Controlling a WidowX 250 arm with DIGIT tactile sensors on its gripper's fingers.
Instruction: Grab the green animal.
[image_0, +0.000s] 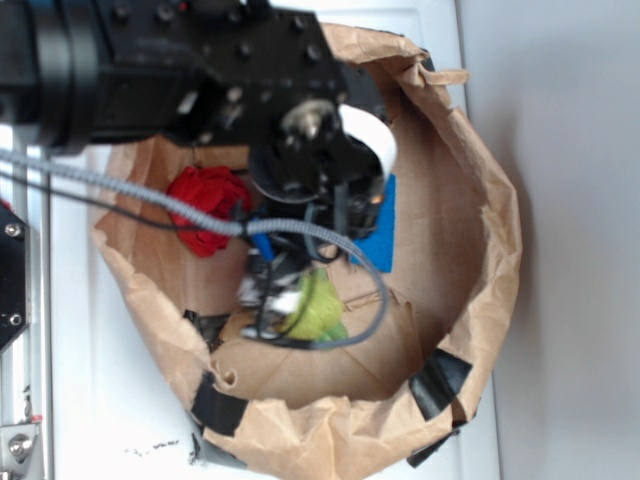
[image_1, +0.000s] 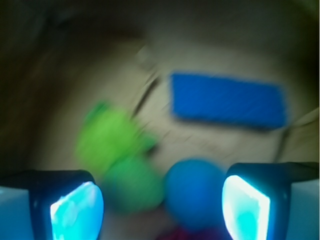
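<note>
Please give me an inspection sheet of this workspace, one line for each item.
Surface: brown paper bin with a crumpled rim, patched with black tape, on a white table.
Job's things: green animal lies on the bin floor, left of centre in the wrist view, not yet held.
Clutter: teal-blue ball next to the animal; blue rectangular pad; red fabric lump.
Grippers: gripper above the toys, jaws open; the ball sits between them more than the animal.
Cables: grey braided cable crosses the bin; thin black wire loops by the animal.
Surroundings: grey wall.
</note>
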